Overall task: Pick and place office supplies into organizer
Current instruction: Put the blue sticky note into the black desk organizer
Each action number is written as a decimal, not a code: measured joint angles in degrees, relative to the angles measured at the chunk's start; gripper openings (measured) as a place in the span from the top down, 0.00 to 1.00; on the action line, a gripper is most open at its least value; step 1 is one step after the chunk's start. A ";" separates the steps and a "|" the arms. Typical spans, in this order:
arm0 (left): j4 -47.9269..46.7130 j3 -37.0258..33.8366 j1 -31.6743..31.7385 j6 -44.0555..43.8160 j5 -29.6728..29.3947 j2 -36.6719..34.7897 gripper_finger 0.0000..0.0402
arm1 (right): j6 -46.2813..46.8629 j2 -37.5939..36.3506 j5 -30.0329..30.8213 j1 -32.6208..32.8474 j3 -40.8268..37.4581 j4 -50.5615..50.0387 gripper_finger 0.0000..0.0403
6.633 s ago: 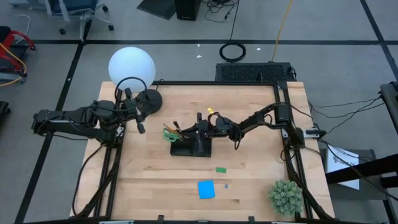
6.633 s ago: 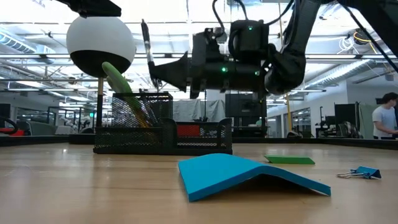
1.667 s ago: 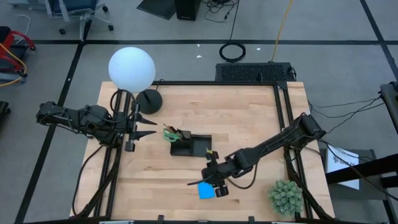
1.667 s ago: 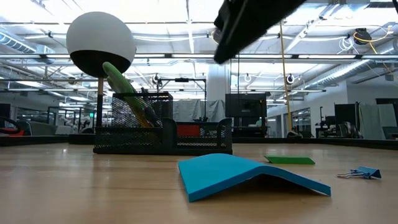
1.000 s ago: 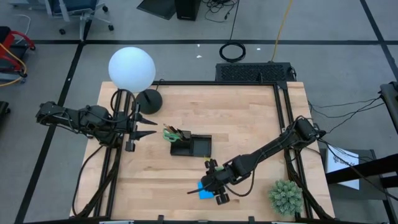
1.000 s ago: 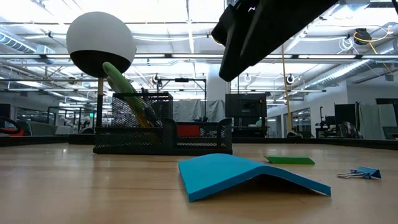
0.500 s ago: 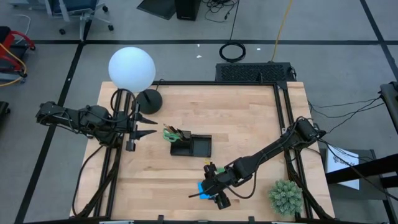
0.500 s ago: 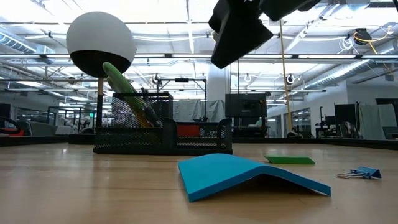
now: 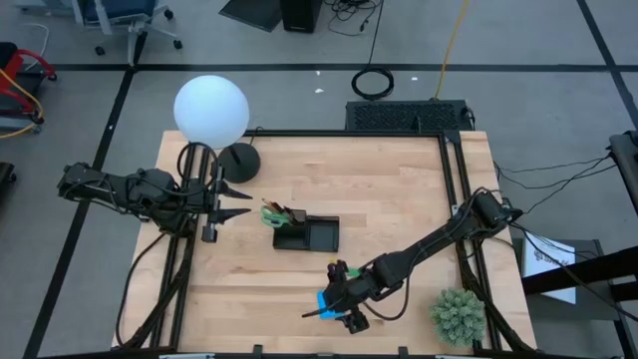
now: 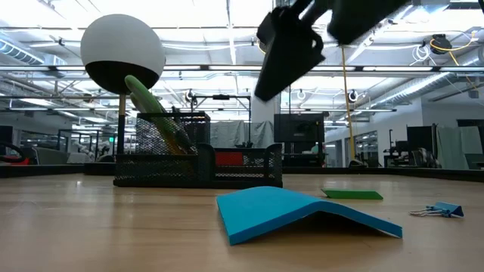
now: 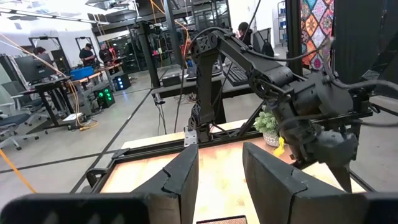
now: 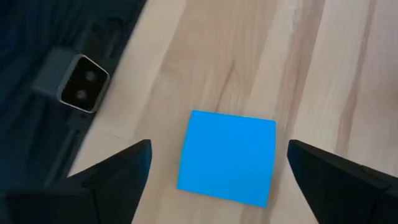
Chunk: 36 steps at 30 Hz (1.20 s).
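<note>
The right gripper (image 9: 334, 307) hangs above the blue sticky-note pad (image 12: 227, 157), near the front edge of the table (image 9: 399, 189). In its wrist view the two fingers (image 12: 109, 177) stand wide apart, one on each side of the pad, with nothing between them. The pad lies flat-side down on the wood, well in front of the organizer (image 9: 307, 234), which sits near the table centre and already holds the green-handled scissors (image 10: 151, 106) and some pencils upright in its taller compartment.

The low view shows the pad (image 10: 299, 211) bowed upward in the middle, so that its edges rest on the table and the centre is lifted. It is likely light, thin and flexible: a stack of paper sheets that may fan or bend under pressure. A grip across two opposite edges, with the fingertips lowered to table level, looks most suitable; the raised centre may also give purchase. Excess closing force could buckle it.

A small green eraser (image 10: 352, 195) and a blue binder clip (image 10: 437, 209) lie on the table to the right of the pad.

The left gripper (image 9: 231, 200) waits at the left side of the table beside the lamp (image 9: 210, 111), fingers part-open and empty.
</note>
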 joint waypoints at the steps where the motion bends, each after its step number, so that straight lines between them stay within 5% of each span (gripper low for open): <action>1: 0.00 0.00 0.00 0.00 0.00 0.02 0.67 | -0.34 0.49 0.47 0.19 0.00 -0.13 0.09; 22: 0.17 0.00 0.00 0.15 -0.07 0.02 0.67 | -2.14 6.62 2.16 -0.83 0.00 -1.93 0.09; 36: 0.17 0.00 0.04 0.17 -0.46 0.41 0.67 | -1.43 11.56 -2.12 -1.23 1.14 0.55 0.09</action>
